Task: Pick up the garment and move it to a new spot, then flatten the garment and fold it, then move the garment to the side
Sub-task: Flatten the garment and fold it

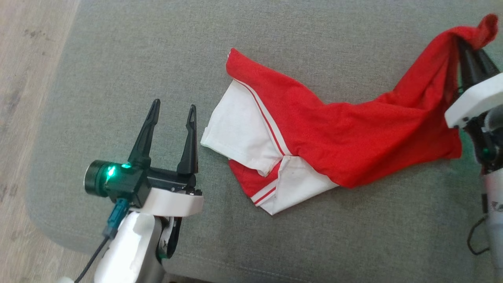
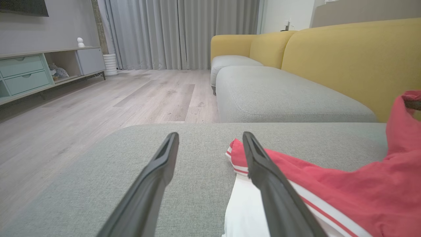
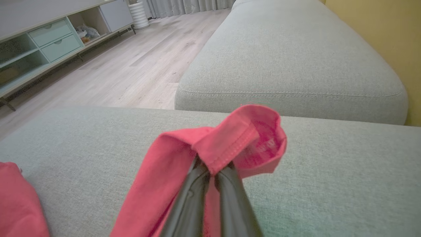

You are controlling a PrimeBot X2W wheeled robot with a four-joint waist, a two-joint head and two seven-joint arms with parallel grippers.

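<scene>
— Where is the garment [image 1: 334,157] sitting, and why is it looking so stretched?

— It is lying across the grey cushion [image 1: 118,59]. Your right gripper [image 1: 469,45] is pinching a red hem at the right end, with its fingers pressed together on the cloth. It is holding that end up off the cushion (the hem is curling over the fingertips in the right wrist view). So the red part is pulling taut toward it, while the white side is resting crumpled on the cushion.

— And my left one?

— Your left gripper [image 1: 175,108] is hovering just beside the white edge, fingers spread wide and gripping nothing. I am judging it is placed there to take a second corner for flattening.

— Is anything nearby holding things?

— The cabinet [image 2: 49,65] across the floor [image 2: 98,98] is. Its open shelf [image 2: 61,67] is holding a small heap, too blurred to name, and its drawers [image 2: 23,74] are sitting shut.
</scene>
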